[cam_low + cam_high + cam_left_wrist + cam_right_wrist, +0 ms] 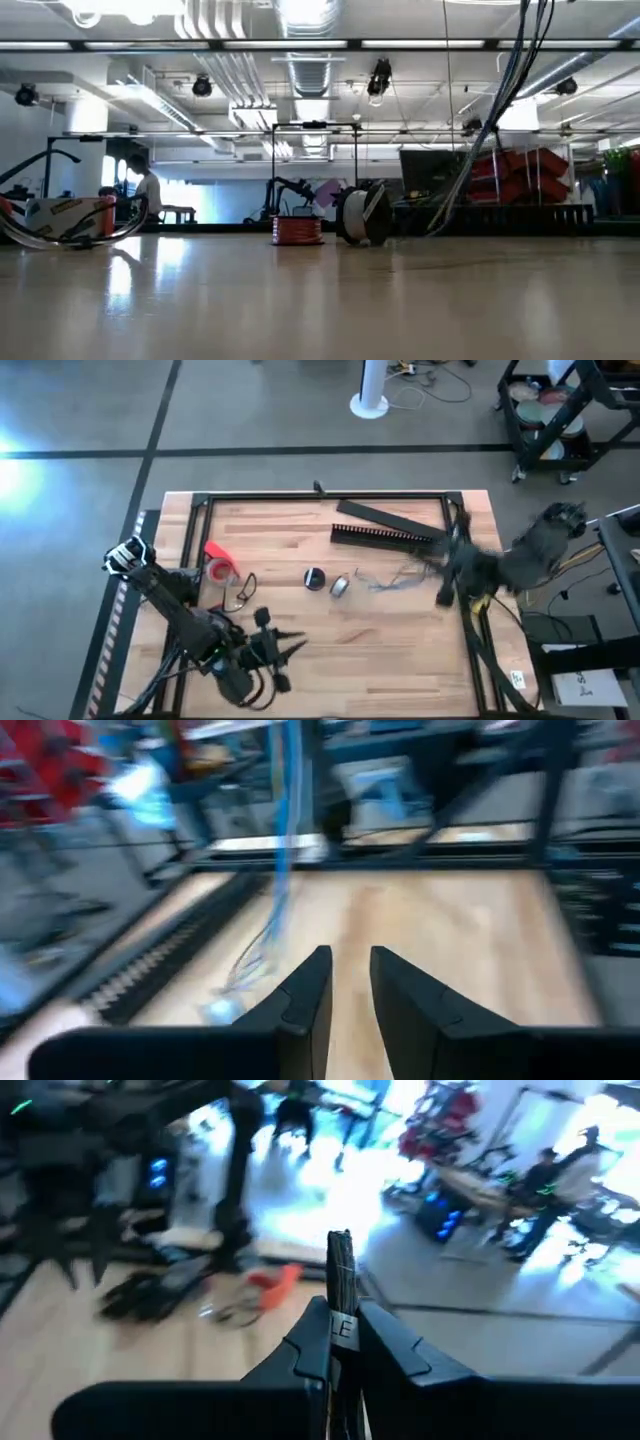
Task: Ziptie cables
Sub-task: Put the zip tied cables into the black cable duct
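Dark arms (190, 615), pointed black jaws.

The high camera looked straight down on the whole counter (330, 610) from well above. The low camera sat at counter level, facing across into the room, close to the wood. Each wrist camera looked forward past its own jaws, near the surface. The red tape roll (219, 563), at 9 o'clock from above, also showed in the low view (297, 230)
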Robot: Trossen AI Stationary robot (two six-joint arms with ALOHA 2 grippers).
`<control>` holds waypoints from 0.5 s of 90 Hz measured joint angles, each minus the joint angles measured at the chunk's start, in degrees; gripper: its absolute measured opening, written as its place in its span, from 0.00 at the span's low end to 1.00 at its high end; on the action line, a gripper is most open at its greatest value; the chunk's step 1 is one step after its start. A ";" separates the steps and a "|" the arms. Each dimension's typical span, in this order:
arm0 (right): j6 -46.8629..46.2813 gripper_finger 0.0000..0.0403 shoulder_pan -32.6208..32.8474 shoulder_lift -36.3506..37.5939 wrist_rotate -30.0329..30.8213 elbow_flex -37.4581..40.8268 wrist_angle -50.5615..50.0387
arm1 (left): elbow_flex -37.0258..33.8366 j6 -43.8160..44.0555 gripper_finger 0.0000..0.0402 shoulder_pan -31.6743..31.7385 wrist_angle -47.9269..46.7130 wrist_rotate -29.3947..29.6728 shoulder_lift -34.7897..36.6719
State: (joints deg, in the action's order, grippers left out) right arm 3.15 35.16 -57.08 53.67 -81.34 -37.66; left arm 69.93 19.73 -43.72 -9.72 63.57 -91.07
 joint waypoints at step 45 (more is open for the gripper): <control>2.31 0.04 -4.59 7.39 -4.06 0.00 -10.19 | -0.72 -9.48 0.30 23.24 5.73 -10.43 -4.66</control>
State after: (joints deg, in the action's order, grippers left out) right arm 5.46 30.57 -49.69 49.62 -81.34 -47.85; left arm 69.21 10.24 -20.48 -3.99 53.14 -95.73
